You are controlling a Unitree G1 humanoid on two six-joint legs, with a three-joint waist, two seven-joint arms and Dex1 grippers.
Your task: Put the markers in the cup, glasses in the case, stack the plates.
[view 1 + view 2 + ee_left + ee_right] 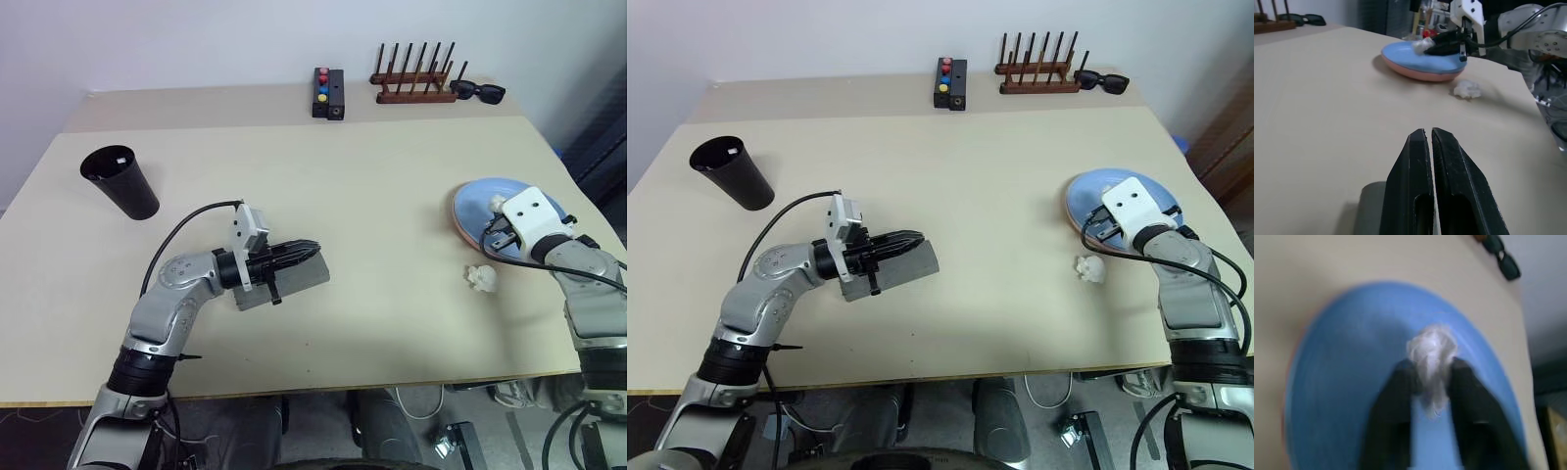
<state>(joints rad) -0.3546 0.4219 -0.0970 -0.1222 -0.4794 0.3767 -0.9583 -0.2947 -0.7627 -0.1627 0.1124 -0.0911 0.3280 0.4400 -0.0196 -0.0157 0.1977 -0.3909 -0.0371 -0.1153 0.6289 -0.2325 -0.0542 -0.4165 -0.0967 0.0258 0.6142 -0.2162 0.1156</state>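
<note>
Saw black cup (120, 181), grey case (294, 282), light blue plate (1422, 58) over pink plate (1422, 74), white wad (1432, 352), beige table (343, 196), black sunglasses (478, 92).

The desk (343, 186) is evenly and brightly lit, apparently from overhead. Soft, short shadows are cast beside the black cup (120, 181) and under the stacked plates (1422, 66). No glare is seen. The right wrist view is heavily blurred. In the left wrist view the near fingers (1447, 191) are rendered soft.
</note>
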